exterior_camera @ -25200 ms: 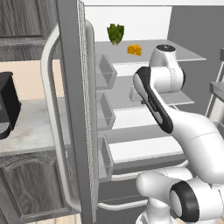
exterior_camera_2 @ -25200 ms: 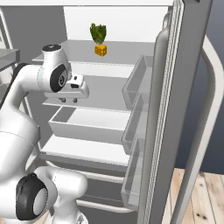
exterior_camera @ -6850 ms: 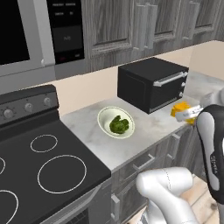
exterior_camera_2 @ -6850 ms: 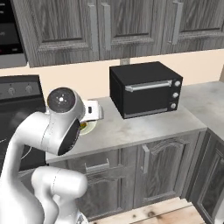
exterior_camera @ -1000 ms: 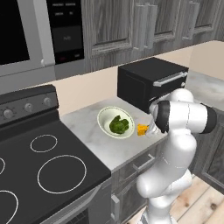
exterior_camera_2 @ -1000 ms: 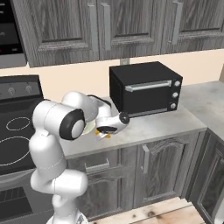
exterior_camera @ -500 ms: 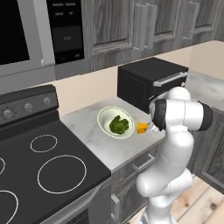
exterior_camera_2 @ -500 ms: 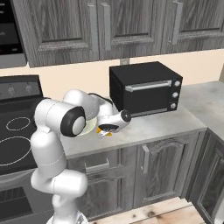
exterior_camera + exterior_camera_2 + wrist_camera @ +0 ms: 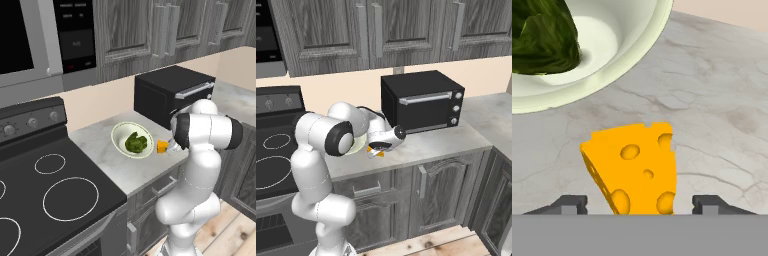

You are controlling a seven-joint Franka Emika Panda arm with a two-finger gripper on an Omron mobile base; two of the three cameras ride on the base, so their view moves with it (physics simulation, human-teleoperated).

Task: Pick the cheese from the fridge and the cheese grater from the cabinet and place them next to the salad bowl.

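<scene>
The cheese [image 9: 634, 167], an orange wedge with holes, stands on the marble counter just right of the salad bowl [image 9: 119, 137]. My gripper [image 9: 642, 202] is open, one fingertip on each side of the wedge with a gap to both. In the right base view the gripper [image 9: 376, 149] sits low over the cheese [image 9: 378, 153], and my arm partly hides the bowl [image 9: 358, 146]. The cheese [image 9: 162, 146] lies between the bowl and my wrist. Dark green leaves lie in the bowl [image 9: 637, 55]. Wall cabinet [image 9: 331, 30] doors are shut. The cheese grater and the fridge are out of view.
A black toaster oven [image 9: 170, 92] stands at the back of the counter, close behind my hand. The black stove [image 9: 50, 190] lies left of the bowl, with the microwave [image 9: 40, 40] above it. Bare counter [image 9: 441, 140] stretches right of the cheese.
The jaws have opened and let go of the cheese, which now rests on the counter beside the bowl. The arm has barely moved.
</scene>
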